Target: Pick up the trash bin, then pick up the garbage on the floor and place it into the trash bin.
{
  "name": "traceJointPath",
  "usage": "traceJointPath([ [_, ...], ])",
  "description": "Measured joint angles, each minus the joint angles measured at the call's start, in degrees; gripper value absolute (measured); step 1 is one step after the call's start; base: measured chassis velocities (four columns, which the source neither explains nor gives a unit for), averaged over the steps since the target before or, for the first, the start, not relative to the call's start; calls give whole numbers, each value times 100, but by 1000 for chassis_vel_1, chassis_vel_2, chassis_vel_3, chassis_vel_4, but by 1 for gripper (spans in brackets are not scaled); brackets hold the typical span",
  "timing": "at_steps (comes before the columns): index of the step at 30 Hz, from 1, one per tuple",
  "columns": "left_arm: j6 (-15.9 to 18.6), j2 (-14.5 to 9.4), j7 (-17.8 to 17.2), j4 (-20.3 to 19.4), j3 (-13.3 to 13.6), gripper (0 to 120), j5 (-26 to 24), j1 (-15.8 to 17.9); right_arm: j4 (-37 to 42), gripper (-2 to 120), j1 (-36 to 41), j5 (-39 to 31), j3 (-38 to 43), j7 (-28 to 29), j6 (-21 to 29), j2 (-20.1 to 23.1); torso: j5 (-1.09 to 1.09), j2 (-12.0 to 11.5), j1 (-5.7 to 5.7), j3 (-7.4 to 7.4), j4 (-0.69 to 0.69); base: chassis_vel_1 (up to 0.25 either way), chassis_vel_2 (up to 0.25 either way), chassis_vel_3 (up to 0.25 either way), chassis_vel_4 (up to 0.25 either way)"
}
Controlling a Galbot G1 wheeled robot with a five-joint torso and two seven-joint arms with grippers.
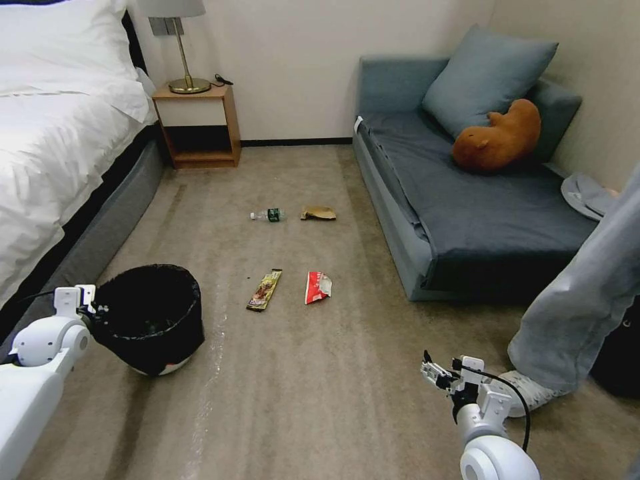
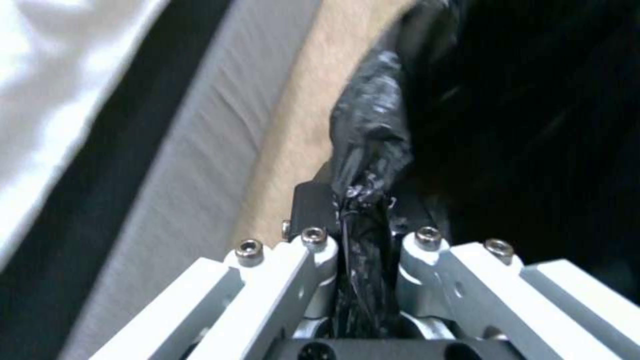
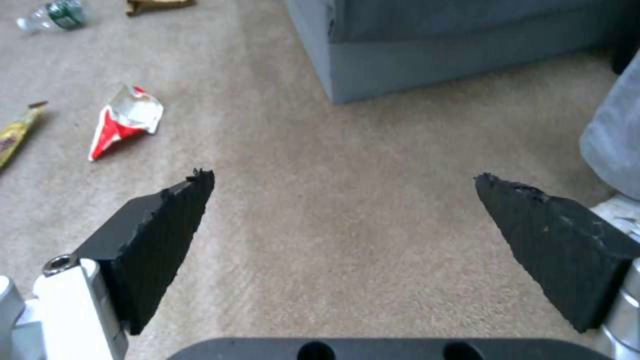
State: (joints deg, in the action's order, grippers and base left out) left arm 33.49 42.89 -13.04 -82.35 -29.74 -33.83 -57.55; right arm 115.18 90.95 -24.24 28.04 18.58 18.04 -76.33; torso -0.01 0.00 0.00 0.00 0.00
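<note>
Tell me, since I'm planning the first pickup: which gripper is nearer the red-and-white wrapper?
Right. The right gripper, open, hovers over bare carpet near the red-and-white wrapper; the left gripper is farther, clamped on the trash bin rim.

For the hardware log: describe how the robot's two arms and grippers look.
Both arms are glossy white with rounded joints. The left gripper has silver-white linkage bars with hex screws. The right gripper carries black, wedge-shaped, textured pads with frayed tips; a black cable loops by its wrist.

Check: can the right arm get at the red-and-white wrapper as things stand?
Probably yes. The right claw is open and holds nothing, and bare carpet lies between it and the red-and-white wrapper. The sofa sits off to one side, out of the path.
</note>
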Motion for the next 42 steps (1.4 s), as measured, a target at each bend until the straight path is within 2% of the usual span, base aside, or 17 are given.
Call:
traceJointPath([
  [5,-128,-138,25,-371,-243,6,286,-105,75,100,12,-15,-18,-107,-46,-10,2,0,0,0,2,0,0,0,0],
  [15,-311,-193,90,-948,-682,5,732,-411,239,100,-16,0,-12,-314,-152,78,1,0,0,0,1,0,0,0,0],
  [21,-346,-219,101,-1108,-845,5,775,-536,308,100,-17,4,-11,-403,-240,104,0,0,0,0,0,0,0,0,0],
  [23,-363,-249,116,-1347,-1030,5,803,-694,385,100,-6,29,-6,-460,-318,144,1,0,0,0,0,0,0,0,0],
  [27,-356,-263,116,-1596,-1170,5,847,-817,393,100,-25,45,12,-462,-353,163,1,0,0,0,0,0,0,0,0],
  [42,-385,-249,122,-1742,-1292,5,922,-986,251,100,-45,17,23,-558,-378,130,1,0,0,0,0,0,0,0,0],
])
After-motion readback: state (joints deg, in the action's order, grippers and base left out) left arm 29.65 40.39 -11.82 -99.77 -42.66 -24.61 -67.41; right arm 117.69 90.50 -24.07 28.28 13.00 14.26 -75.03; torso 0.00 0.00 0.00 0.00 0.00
